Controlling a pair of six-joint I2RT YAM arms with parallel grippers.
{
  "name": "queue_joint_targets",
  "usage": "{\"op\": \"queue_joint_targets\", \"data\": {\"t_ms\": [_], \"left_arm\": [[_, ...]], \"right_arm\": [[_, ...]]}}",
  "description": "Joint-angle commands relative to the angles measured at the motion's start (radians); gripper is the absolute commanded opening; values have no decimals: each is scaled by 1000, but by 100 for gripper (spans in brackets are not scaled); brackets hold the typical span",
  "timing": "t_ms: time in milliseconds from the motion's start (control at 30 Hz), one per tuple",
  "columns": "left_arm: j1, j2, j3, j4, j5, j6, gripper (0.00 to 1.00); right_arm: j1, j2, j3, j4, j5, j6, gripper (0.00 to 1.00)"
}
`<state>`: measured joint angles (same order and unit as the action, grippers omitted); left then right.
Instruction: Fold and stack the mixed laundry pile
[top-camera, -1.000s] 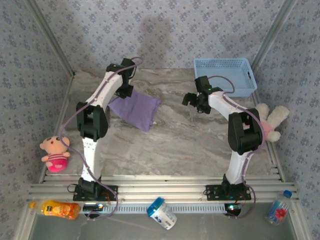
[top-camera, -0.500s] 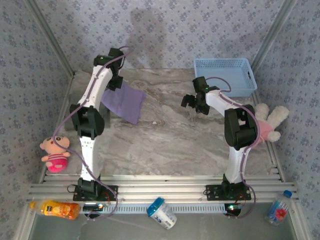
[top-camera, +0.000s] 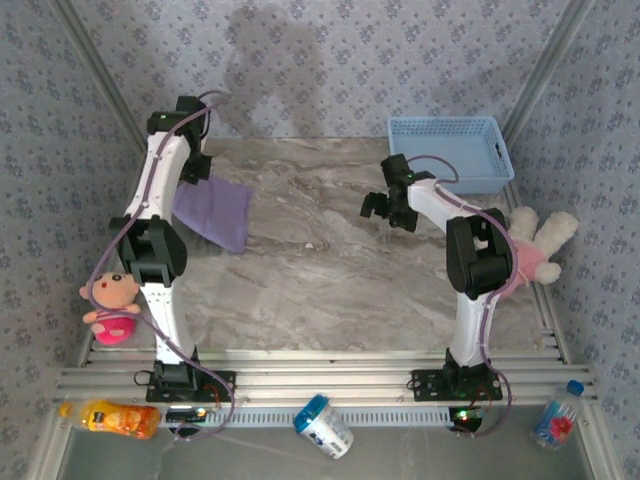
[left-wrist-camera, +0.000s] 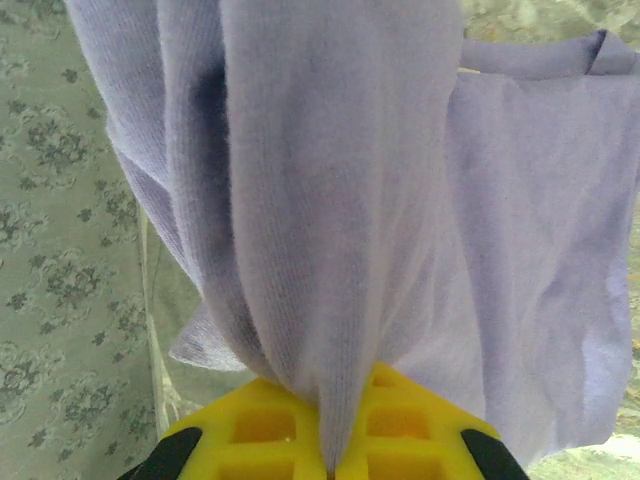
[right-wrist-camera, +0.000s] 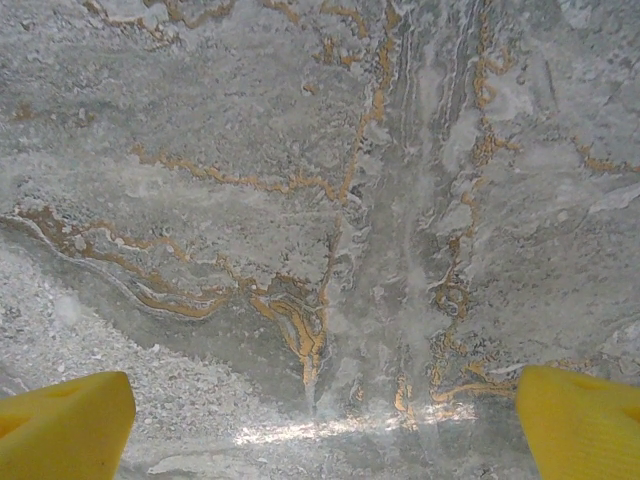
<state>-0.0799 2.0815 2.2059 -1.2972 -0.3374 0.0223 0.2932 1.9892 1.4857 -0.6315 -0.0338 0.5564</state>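
Left end effector (left-wrist-camera: 330, 462) pinches draped knit lavender T-shirt (left-wrist-camera: 330, 200).

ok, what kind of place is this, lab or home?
Probably a lab test cell dressed as a room: wallpapered panels on an aluminum frame, with a marble-look tabletop.

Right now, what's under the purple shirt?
A grey folded cloth and the marble table show under the purple shirt, which the left claw pinches. The patch of table beneath the shirt is covered, so anything else lying there is hidden.
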Motion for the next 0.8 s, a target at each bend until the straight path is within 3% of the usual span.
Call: {"op": "queue_joint_targets", "data": {"t_ms": [0, 333, 567, 600, 667, 767], "left_arm": [[22, -69, -8, 20, -8, 27, 0], [114, -136, -40, 46, 12, 34, 0], [225, -132, -207, 147, 6, 27, 0], [241, -123, -230, 166, -4, 18, 6], [268, -98, -247, 177, -40, -15, 43], [282, -85, -230, 171, -113, -42, 73]], "right_arm": [[11, 25, 32, -52, 29, -2, 100], [23, 43, 36, -76, 40, -5, 100], [29, 35, 38, -83, 44, -12, 100], [30, 31, 37, -84, 47, -14, 100], [32, 21, 32, -88, 50, -19, 100], [34, 2, 28, -92, 57, -29, 100]]}}
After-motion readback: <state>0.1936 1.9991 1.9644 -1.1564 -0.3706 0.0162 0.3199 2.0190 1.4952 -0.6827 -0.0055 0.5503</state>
